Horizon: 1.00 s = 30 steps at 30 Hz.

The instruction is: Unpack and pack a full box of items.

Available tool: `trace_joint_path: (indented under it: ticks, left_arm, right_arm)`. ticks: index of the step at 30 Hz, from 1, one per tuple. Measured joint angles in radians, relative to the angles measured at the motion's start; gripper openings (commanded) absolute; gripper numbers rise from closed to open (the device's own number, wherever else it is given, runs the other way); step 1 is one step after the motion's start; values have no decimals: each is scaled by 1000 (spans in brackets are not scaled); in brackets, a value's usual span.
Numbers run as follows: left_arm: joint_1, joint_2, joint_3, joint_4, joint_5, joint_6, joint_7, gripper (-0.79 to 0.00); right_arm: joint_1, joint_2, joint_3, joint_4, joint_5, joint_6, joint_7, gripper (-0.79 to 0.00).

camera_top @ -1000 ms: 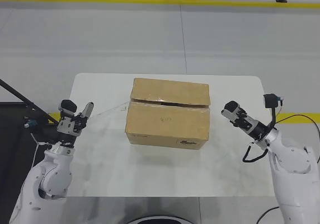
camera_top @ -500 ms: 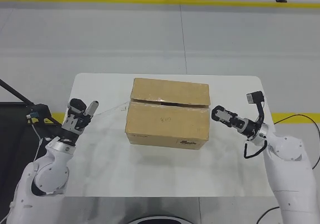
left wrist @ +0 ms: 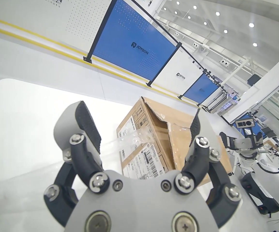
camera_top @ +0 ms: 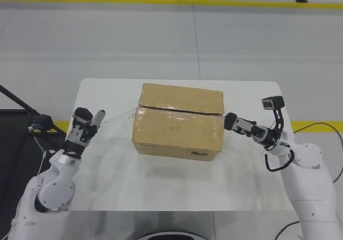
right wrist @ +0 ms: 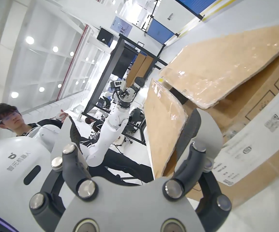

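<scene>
The box sits mid-surface, flaps down but unsealed. The right hand, open, brackets the near flap at its end. It should pinch that edge squarely, then lift gently. The left hand hangs open, well apart.

Left end effector points toward the table's far side and right end effector toward the box, both spread wide.

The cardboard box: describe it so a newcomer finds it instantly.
Start at the white table. In its middle stands a brown cardboard box. It is the one brown thing there, its taped top flaps gaping slightly at the seam.
</scene>
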Motion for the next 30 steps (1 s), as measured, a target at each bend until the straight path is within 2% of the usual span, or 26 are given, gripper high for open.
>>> trace_joint_path:
  ticks: [7,14,21,30]
  left_arm:
    - [-2,1,4,2,-11,-17,-16,0]
    - [-6,6,10,-3,-9,-82,-53,0]
    - [-4,14,7,-8,6,-158,-97,0]
    - [4,28,9,-3,28,-276,-190,0]
  right_arm:
    - [2,8,-12,-13,118,47,62,0]
    - [-40,26,5,-174,372,221,236,0]
    - [-107,48,19,-324,230,236,252,0]
    - [-143,92,-38,-386,96,184,199,0]
